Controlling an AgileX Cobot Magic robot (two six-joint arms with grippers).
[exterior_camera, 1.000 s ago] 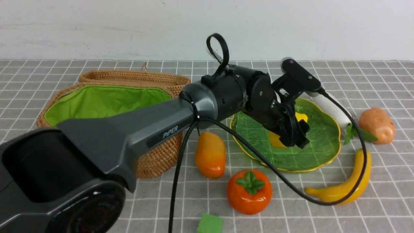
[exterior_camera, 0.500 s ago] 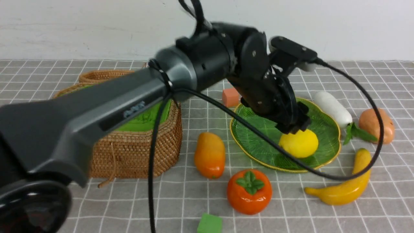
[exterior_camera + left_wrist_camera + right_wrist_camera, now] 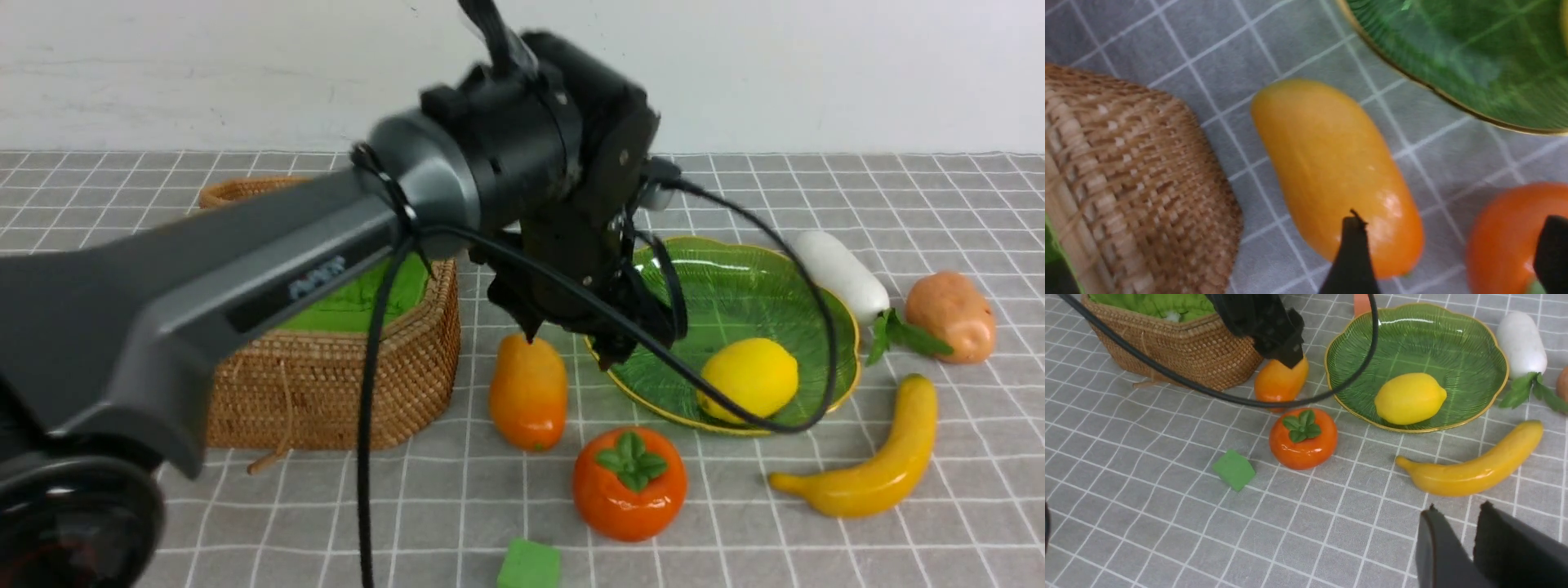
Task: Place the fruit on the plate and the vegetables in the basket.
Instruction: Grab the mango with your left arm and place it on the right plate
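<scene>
Swung left: the left arm has come off the plate since half a second back. The lemon stayed behind on the plate's near half, with nothing touching it. Reads as release done, one fruit of four placed.

The left pincer now hangs low over the mango, jaws wide, holding nothing. In the left wrist view one fingertip sits over the mango's near end, the other over the persimmon's edge. It is not straddling the mango yet and probably needs a nudge left before closing.

Layout, big to small:
- basket: left, green lining showing, inside mostly hidden by the arm.
- plate: centre-right, only the lemon in it.
- banana: on the surface, near right, just off the plate rim.
- radish: far right, beside the plate's far rim, leaves pointing at the potato.
- mango: on the surface between basket and plate.
- persimmon: just near of the mango.
- potato: right edge, next to the radish leaves.

Eggplant not seen in any view.

The right pincer is near right over bare surface, well above it, nearly closed with a slim gap, empty.

Three fruits and at least two vegetables remain; the mango looks next.
</scene>
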